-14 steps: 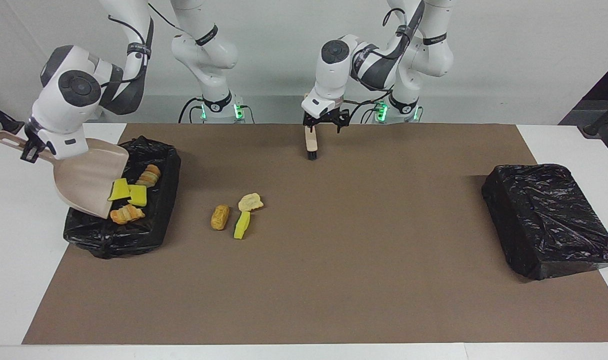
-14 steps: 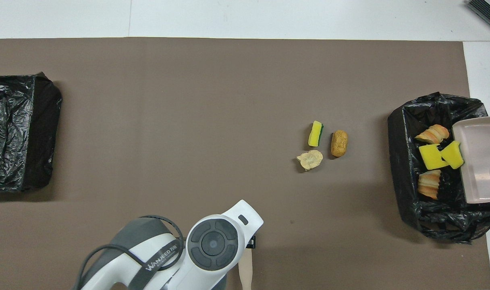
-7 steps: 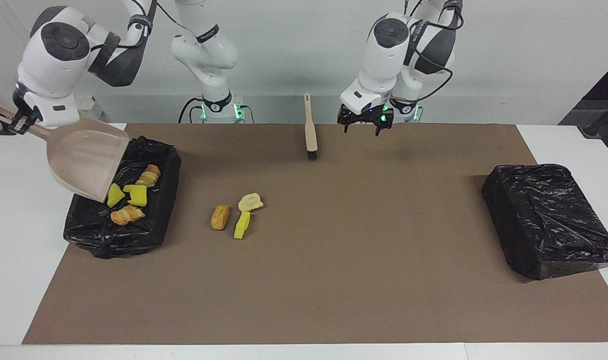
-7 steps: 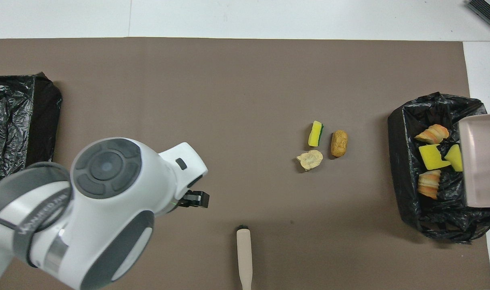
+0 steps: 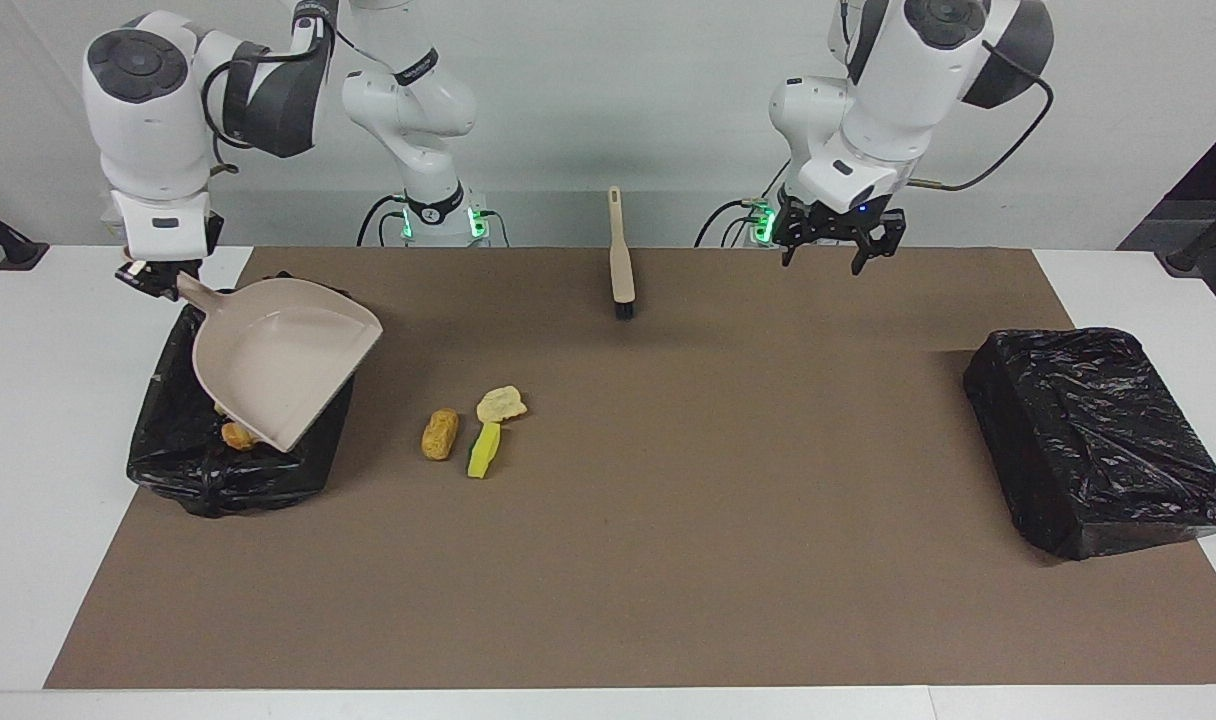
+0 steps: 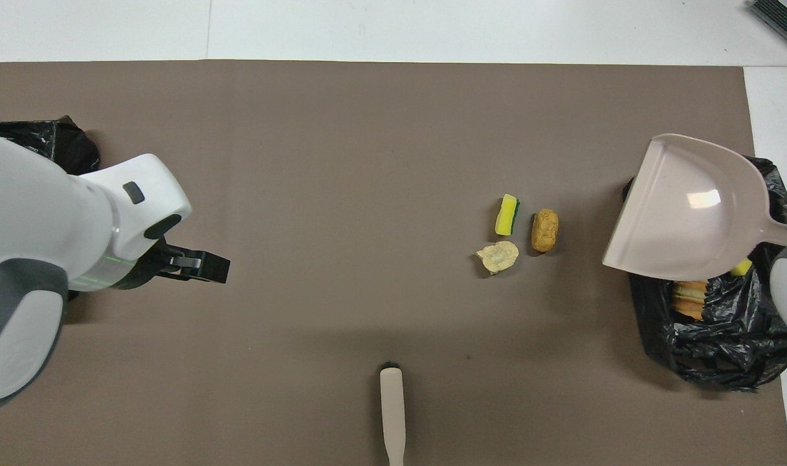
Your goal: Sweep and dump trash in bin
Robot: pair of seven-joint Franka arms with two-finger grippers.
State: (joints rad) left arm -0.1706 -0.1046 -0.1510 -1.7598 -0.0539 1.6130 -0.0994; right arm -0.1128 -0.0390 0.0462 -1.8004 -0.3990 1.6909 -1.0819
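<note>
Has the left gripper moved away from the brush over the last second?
Yes. The left gripper, open and empty, has risen off the brush lying on the mat and swung toward the left arm's end of the table.

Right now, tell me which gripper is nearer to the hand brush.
Left. The left gripper hangs open over the mat, off to one side of the hand brush. The right gripper is at the bin, shut on the dustpan handle.

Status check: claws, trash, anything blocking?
Right claw shut on dustpan over bin. Left claw open, empty, aloft. Three scraps on mat. Nothing blocking.
</note>
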